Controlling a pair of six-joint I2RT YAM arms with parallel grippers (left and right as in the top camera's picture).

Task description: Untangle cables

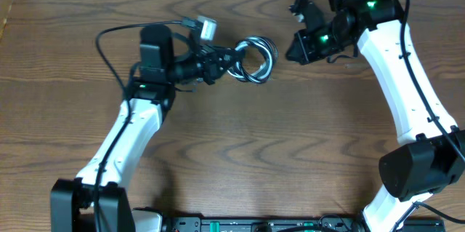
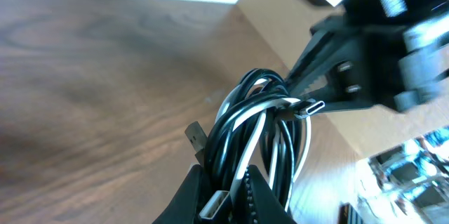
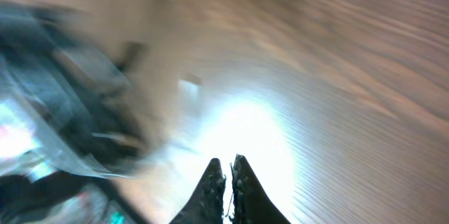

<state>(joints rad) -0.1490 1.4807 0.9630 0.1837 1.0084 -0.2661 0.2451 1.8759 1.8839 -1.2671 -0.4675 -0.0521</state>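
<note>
the cables (image 1: 256, 59), black and white cords wound into one small coil, are over the far middle of the desk (image 1: 240, 145), between the two arms. the left hand (image 1: 228, 62) reaches in from the coil's left side and is pressed together on its near edge. the left wrist view shows several strands pinched between the fingers (image 2: 184, 199), with the rest of the loop running away from them toward the right arm. a small silver plug (image 2: 312, 107) pokes out at the loop's far side, and a flat plug (image 2: 196, 137) sticks out nearer the fingers. the right hand (image 1: 296, 50) hangs just beside the coil's right edge, apart from it, fingers pressed together on nothing. its own view is blurred and shows mostly desk, with a large dark shape at the left. the side with the silver plug faces the right hand, so that hand looks better placed to draw a cord out while the left one anchors the bundle. it would have to spread first.
</note>
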